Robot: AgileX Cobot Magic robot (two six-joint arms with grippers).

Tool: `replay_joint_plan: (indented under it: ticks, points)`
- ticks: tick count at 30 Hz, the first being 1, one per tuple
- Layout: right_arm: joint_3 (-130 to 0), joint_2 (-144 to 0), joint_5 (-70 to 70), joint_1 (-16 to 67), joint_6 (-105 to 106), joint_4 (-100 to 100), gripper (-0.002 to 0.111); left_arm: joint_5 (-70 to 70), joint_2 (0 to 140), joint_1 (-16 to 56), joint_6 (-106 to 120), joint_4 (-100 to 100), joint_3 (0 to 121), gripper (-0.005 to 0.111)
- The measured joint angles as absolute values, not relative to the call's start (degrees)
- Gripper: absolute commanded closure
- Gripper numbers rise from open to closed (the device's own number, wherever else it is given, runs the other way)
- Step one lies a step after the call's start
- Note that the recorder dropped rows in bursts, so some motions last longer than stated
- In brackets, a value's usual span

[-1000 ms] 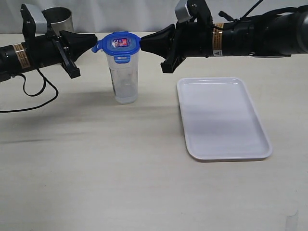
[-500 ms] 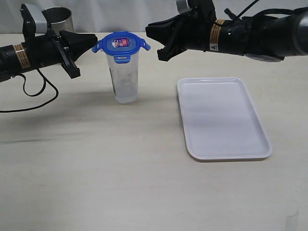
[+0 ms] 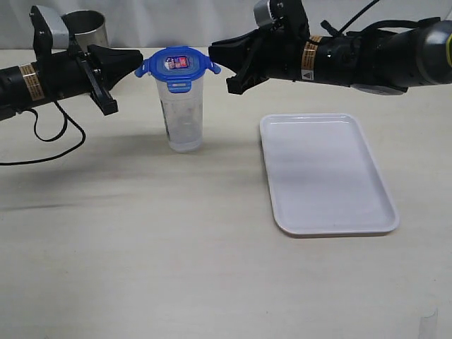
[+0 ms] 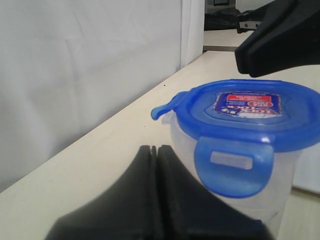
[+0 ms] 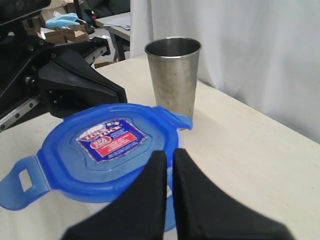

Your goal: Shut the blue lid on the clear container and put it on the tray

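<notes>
Grippers flank the clear container (image 3: 185, 116), left gripper (image 3: 138, 60) and right gripper (image 3: 212, 49) both closed and empty, tips near its blue lid (image 3: 176, 62). The tray (image 3: 328, 173) lies near the container.

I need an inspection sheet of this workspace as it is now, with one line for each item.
Surface: pale table, no spills seen.
Job's things: blue lid sits on the clear container, two flaps sticking out sideways; white tray beside it, nothing on it.
Clutter: steel cup behind the left arm.
Grippers: left gripper and right gripper both shut, aimed at the lid from opposite sides; contact unclear.
Cables: black cable loops on the table under the left arm.
Surroundings: white curtain behind the table.
</notes>
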State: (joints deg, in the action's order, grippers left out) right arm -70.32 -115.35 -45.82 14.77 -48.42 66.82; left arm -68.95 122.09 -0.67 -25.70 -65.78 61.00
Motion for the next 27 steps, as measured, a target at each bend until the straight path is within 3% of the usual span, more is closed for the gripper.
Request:
replay_joint_plan:
  ticks: [27]
  points:
    - [-70.45, -115.35, -47.71, 14.77, -50.75, 69.46, 0.104, -68.95, 122.09, -0.67, -25.70, -65.78, 61.00, 0.107]
